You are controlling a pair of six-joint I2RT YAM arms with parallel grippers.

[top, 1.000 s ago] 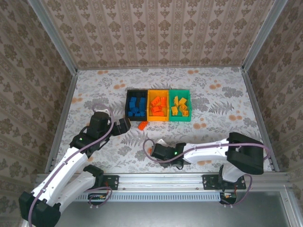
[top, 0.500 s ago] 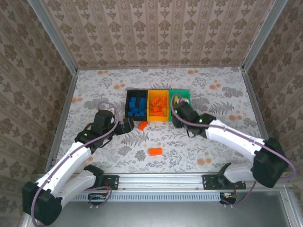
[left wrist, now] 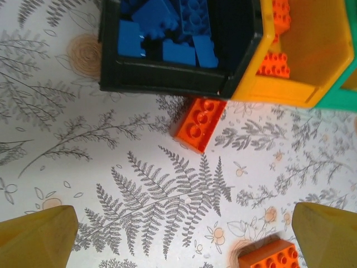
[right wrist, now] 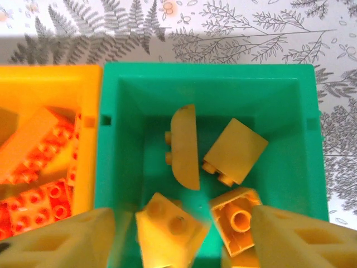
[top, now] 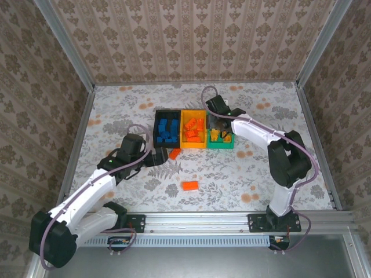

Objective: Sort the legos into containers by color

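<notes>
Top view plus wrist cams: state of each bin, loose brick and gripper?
black bin: holds blue bricks
yellow-orange bin: holds red-orange bricks
green bin: holds yellow bricks
brick by the bins: red-orange, loose on the table
far brick: red-orange, loose, apart from the bins
left gripper: open, empty, above the table
right gripper: open, empty, over the green bin
</notes>
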